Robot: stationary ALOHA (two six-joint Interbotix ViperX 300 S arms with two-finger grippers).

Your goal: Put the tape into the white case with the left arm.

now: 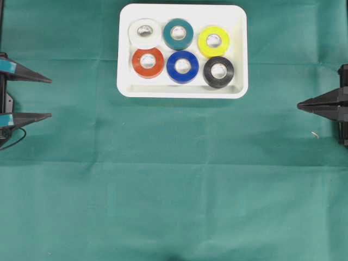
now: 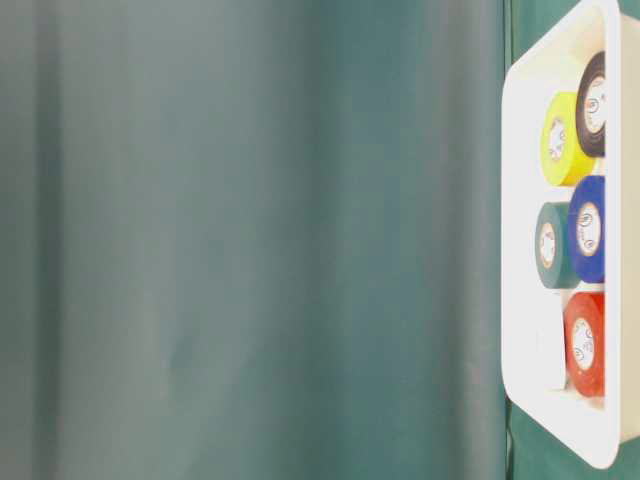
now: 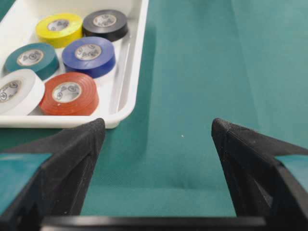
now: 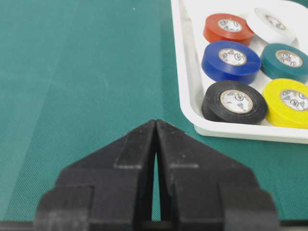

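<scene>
Green cloth (image 1: 174,190) bare of loose rolls. White case (image 1: 182,91) sits top-centre, long axis across the table, up and to the right of my left gripper (image 1: 50,98), fingers spread, nothing between them. Right gripper (image 1: 298,106) pressed together, idle. All 6 tape rolls (image 1: 183,66) already in case; I judge the job done.

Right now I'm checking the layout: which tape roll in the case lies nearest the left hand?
The red roll, in the near row's left end of the white case; the white roll sits behind it, the others farther right.
</scene>
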